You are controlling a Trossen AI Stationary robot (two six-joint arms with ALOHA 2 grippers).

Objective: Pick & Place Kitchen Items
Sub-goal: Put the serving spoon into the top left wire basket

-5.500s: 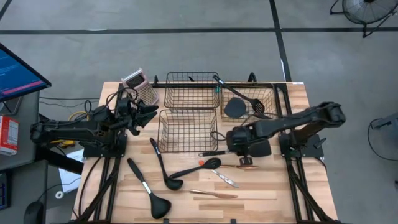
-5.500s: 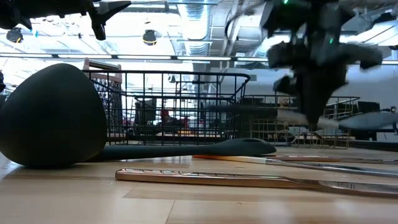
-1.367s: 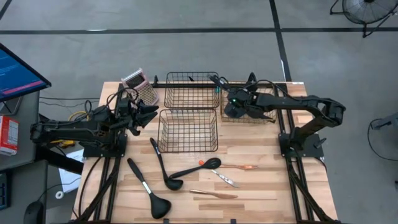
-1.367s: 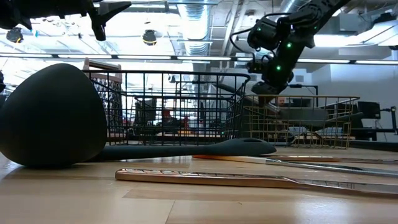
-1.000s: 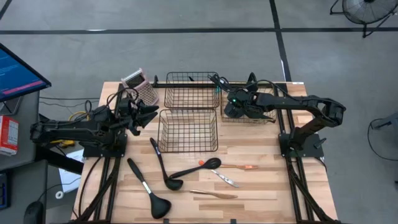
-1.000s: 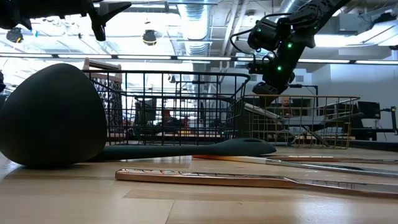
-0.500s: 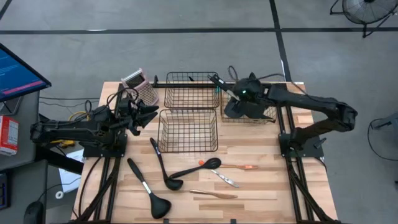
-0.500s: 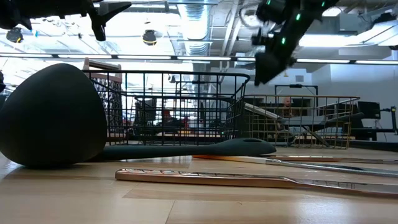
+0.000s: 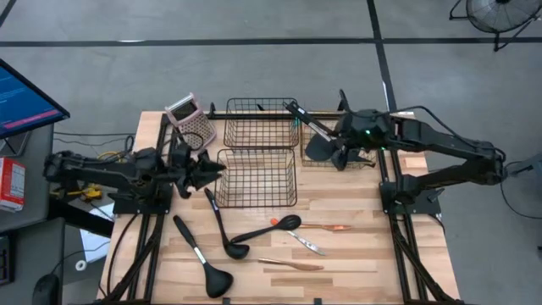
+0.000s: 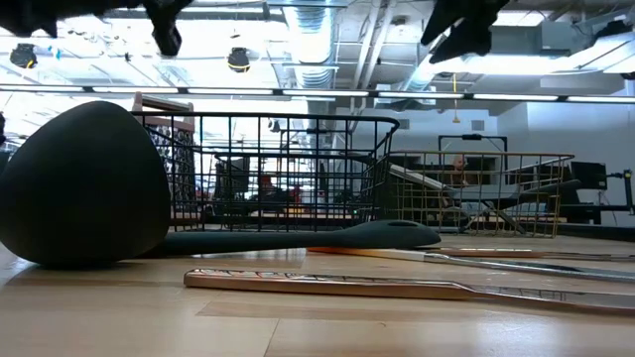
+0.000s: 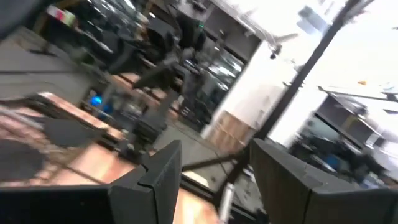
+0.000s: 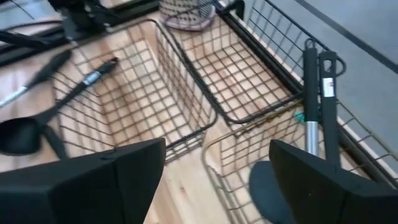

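The right gripper [image 9: 341,157] hangs over the gold wire basket [image 9: 366,124] at the table's far right, fingers spread and holding nothing. Black utensils [image 9: 315,141] already lie inside that basket. The remaining utensils lie on the wooden table [image 9: 364,254], toward the near edge from this gripper: a black spoon [image 9: 267,229], an orange-handled piece [image 9: 330,227], two ladles [image 9: 222,227] and two copper pieces [image 9: 292,264]. The spoon's long axis runs roughly left to right, slightly slanted. The left gripper [image 9: 213,169], fingers apart and empty, is nearer the ladles. Two black wire baskets [image 9: 256,178] stand between the arms. The room beyond shows ceiling lights and ducts.
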